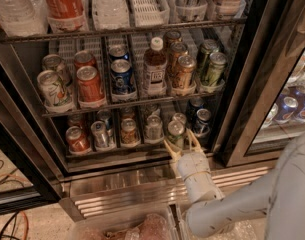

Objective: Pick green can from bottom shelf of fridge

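Observation:
The fridge [242, 84] stands open in front of me. On its bottom shelf [117, 153] stands a row of short cans. The green can [175, 132], with a silver lid, is at the front of its lane, second from the right. My gripper [181, 144] is at the shelf's front edge, right at the can. Its pale fingers [169, 148] are spread open, one on each side of the can's lower part. The can's base is hidden behind the gripper. The white arm [227, 209] comes in from the lower right.
A dark blue can [202, 121] stands just right of the green one, a silver can [153, 127] just left. The rack above holds a bottle [154, 66] and taller cans. The black door frame [227, 119] is close on the right. A clear bin [122, 226] sits below.

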You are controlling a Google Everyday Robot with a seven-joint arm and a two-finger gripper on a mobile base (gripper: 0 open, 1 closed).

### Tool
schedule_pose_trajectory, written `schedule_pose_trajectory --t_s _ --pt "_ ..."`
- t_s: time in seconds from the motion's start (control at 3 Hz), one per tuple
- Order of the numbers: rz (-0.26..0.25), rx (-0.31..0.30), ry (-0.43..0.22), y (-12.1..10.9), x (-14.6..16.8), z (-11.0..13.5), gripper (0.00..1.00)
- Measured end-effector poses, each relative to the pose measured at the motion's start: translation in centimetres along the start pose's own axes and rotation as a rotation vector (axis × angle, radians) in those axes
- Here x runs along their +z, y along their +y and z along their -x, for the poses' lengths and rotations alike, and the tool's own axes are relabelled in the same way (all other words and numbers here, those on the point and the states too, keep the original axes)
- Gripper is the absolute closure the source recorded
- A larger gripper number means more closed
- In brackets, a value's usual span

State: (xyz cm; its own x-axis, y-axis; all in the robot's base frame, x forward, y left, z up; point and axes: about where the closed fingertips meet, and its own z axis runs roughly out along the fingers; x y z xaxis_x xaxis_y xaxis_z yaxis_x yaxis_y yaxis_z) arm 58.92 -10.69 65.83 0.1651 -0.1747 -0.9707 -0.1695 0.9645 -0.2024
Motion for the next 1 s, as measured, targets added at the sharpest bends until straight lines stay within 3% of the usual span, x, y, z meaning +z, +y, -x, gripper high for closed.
schedule_pose_trajectory --t_s 1.0 --pt "0.001 0.068 0.024 0.5 -3.9 1.2 1.00"
